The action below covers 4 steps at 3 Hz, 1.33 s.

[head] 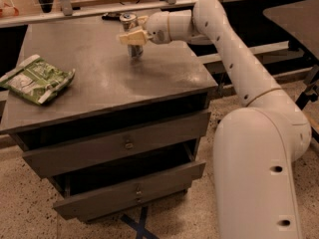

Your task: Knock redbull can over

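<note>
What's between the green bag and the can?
Only bare grey tabletop, in camera view. The pincer is at the slim silver can, far from the green snack bag.

The pincer [131,37] sits over the back of the counter [99,78], around the can [128,19], and covers its middle — only the shiny top and a short bit of the base show. Whether it touches the can cannot be told. A small dark thing [110,16] just behind the can is too small to make out. The print on the green bag [37,78] is unreadable. The robot's white body [259,173] is cut off by the bottom edge — the counter's front left corner by the left edge.
</note>
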Each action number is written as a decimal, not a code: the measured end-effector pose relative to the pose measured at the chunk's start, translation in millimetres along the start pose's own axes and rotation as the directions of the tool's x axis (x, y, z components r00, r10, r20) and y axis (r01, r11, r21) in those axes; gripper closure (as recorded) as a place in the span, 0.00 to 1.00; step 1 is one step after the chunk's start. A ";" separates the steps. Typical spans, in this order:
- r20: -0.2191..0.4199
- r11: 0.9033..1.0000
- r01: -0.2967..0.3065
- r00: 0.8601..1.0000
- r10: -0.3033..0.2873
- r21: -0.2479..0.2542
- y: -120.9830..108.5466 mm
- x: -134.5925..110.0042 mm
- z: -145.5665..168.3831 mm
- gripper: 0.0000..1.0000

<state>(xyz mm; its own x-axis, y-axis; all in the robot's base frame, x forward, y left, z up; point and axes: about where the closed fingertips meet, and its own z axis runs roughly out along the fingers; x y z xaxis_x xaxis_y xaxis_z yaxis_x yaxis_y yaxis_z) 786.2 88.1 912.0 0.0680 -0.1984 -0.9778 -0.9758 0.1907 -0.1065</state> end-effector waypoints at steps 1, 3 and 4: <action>-0.093 1.000 0.024 0.995 -0.024 0.003 12.4 -29.3 -40.3 0.87; -0.402 0.985 0.117 0.902 -0.157 -0.123 53.7 -73.4 -63.6 1.00; -0.561 0.969 0.159 0.792 -0.241 -0.191 60.6 -63.4 -54.5 1.00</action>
<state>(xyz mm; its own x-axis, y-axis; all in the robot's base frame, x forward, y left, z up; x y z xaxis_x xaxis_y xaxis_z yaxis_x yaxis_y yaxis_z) 711.5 59.9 977.4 0.1721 -0.7423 -0.6476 -0.9740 -0.0300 -0.2245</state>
